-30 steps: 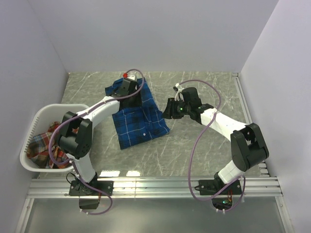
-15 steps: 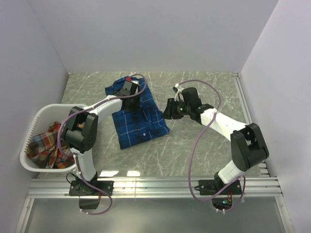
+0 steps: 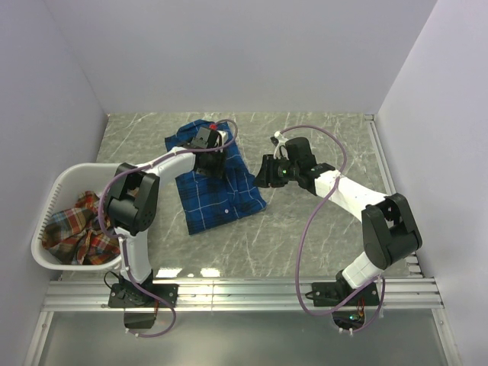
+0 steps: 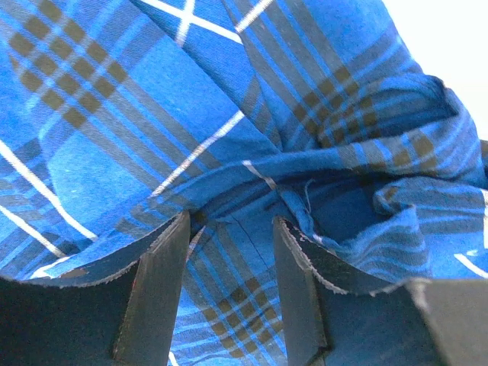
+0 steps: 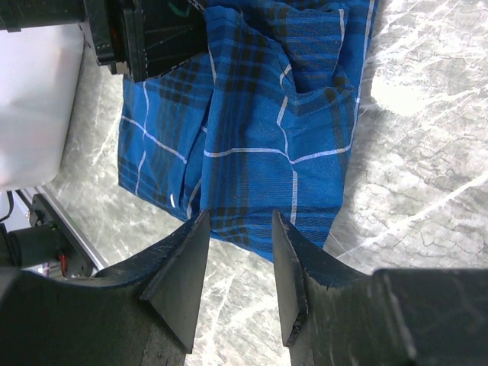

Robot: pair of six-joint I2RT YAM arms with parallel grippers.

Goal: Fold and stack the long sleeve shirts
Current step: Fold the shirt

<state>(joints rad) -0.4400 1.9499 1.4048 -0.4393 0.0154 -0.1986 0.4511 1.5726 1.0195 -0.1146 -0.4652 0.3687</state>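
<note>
The blue plaid shirt [image 3: 221, 194] lies partly folded on the counter [image 3: 328, 137], a little left of the middle. The second shirt, the red-orange plaid shirt [image 3: 72, 229], is crumpled inside the white laundry basket [image 3: 57, 183] at the left edge.

The left claw [image 4: 229, 225] stands over the far, bunched end of the blue shirt. Its jaws are about half open and hold nothing. A raised ridge of wrinkled cloth lies just in front of the tips and runs across the gap. The right claw [image 5: 239, 217] is also about half open and empty. It hovers over bare counter just beside the right edge of the shirt, and the near corner of the cloth lies just ahead of its tips.

The risk, I think, is at the left claw. The cloth there is in several layers, so closing on the ridge may catch more than one layer. Then a pull would drag the whole shirt and spoil the fold. The right claw could also miss the thin edge and only scrape the counter.
</note>
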